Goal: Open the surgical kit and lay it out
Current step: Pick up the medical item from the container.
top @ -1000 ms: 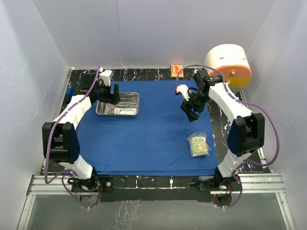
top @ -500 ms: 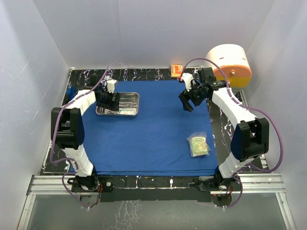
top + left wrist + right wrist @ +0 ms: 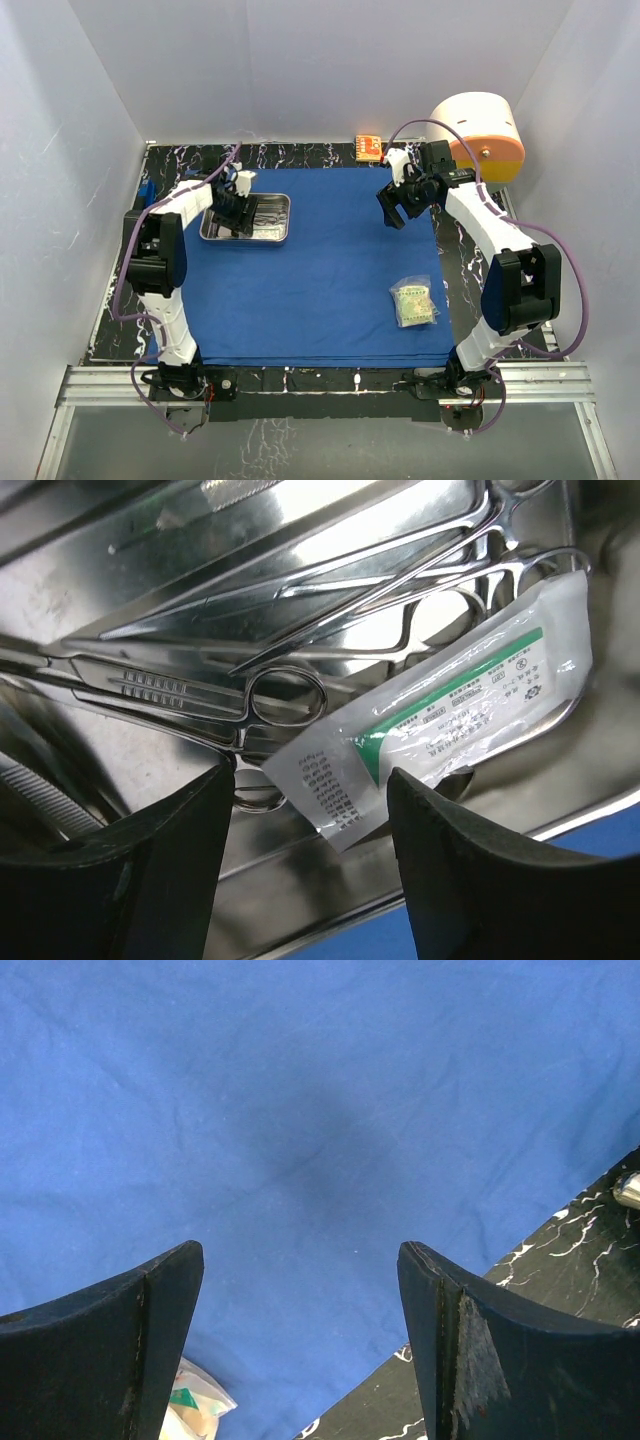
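The blue drape [image 3: 310, 270] lies spread flat on the table. The steel tray [image 3: 275, 237] sits on its far left corner. In the left wrist view the tray [image 3: 300, 900] holds ring-handled forceps [image 3: 285, 695], other slim instruments and a sealed packet with a green stripe [image 3: 450, 720]. My left gripper [image 3: 232, 208] [image 3: 308, 865] is open, low over the tray, its jaws either side of the packet's near corner. A second packet [image 3: 413, 303] lies on the drape's right side. My right gripper [image 3: 396, 207] [image 3: 300, 1360] is open and empty above the drape's far right part.
A big cream-and-orange cylinder [image 3: 480, 135] stands at the back right. A small orange box [image 3: 368, 148] lies at the back edge. The black marbled table [image 3: 470, 265] shows around the drape; its bare corner also shows in the right wrist view [image 3: 560, 1290].
My left gripper has moved down over the tray. My right gripper has moved toward the far right corner of the drape.
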You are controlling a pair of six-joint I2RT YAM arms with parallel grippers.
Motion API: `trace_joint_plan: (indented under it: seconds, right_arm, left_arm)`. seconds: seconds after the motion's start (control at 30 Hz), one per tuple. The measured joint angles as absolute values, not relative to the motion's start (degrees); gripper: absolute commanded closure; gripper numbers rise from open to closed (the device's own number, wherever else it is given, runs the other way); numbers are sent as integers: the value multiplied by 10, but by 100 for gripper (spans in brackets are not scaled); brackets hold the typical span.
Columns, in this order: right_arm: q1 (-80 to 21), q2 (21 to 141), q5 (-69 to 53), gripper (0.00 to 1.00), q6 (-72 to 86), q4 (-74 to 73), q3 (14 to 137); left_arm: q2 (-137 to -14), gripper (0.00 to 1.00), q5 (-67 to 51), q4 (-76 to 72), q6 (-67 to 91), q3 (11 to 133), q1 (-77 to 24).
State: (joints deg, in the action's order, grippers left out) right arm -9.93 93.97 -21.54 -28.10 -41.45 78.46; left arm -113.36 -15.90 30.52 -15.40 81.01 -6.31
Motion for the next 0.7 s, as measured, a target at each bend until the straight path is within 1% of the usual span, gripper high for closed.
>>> trace_joint_plan:
  seconds: [0.03,0.1,0.3,0.5,0.67,0.7]
  right_arm:
    - [-99,940,-217,23,-281,-413,782]
    - [-97,940,-220,23,-281,-414,778]
    - [-93,940,-226,23,-281,-414,770]
    - [-92,939,-228,23,-279,-412,767]
    - [-92,939,-229,23,-279,-413,759]
    - [-91,939,-229,23,-279,-413,759]
  left_arm:
    - [-1137,41,-156,305,-154,814,-68]
    - [-1145,46,-148,305,-155,825,-79]
    - [-1167,69,-136,301,-152,855,-95]
    - [-1187,81,-129,302,-152,881,-96]
    - [-1196,98,-131,309,-154,896,-96]
    - [-1197,100,-131,311,-155,898,-96]
